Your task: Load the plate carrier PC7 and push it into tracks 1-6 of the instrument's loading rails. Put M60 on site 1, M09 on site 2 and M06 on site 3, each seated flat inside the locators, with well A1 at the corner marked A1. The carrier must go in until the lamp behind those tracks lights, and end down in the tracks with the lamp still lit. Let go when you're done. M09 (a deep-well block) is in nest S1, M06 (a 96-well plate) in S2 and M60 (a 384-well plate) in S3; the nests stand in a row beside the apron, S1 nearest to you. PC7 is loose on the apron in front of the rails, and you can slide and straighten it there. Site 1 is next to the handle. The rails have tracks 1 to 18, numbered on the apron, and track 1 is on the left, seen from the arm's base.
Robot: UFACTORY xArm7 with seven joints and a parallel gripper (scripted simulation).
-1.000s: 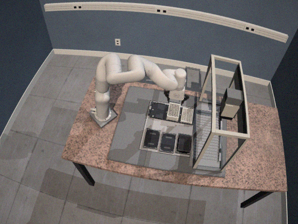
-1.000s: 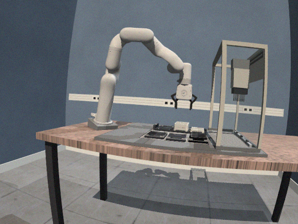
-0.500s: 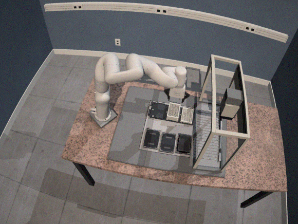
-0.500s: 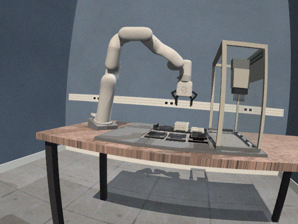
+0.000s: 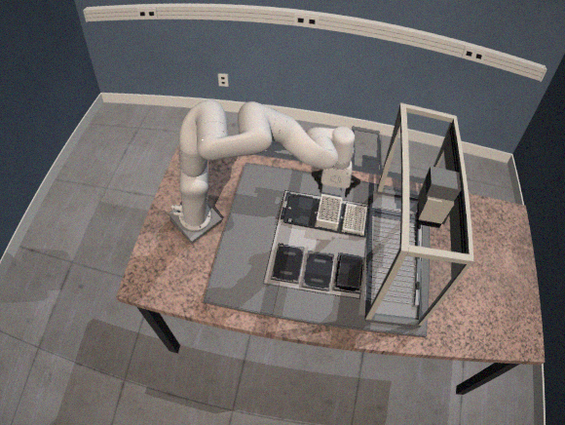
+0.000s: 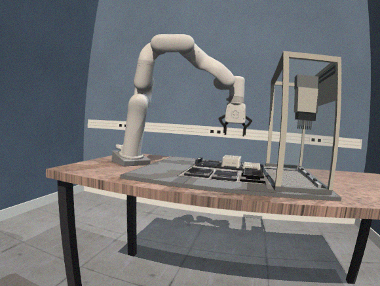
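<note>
- Two of three plates sit on plate carrier PC7 (image 5: 292, 220), which lies on the apron (image 5: 244, 244) with its long axis running left to right, pointing at the loading rails (image 5: 390, 263) on its right.
- M09 (image 5: 328, 212), the tall pale deep-well block, stands on the middle site. M06 (image 5: 354, 218), the lower 96-well plate, lies on the site at the right end, nearest the rails.
- Site 1 (image 5: 301, 210), at the carrier's left end, shows only dark floor, so it has no plate yet.
- Hanging high above the carrier, the gripper (image 6: 234, 132) has its jaws spread wide with nothing between them. The top view puts it over the carrier's far edge, about level with M09.
- M60 (image 5: 350, 271), the dark 384-well plate, appears to lie in the right-hand nest of the row, the one beside the rails. The two nests to its left look vacant.
- M60 lies on the near side of the claw and slightly to its right, well apart and much lower, with the loaded carrier between them.
- M60's long axis seems to run near to far, like the two plates already placed, so little turning looks necessary.
- Carrying it afterwards to site 1 means passing leftward close to tall M09, which looks like the main risk of a knock.
- One arm (image 6: 144, 75) serves the whole table (image 6: 82, 174).
</note>
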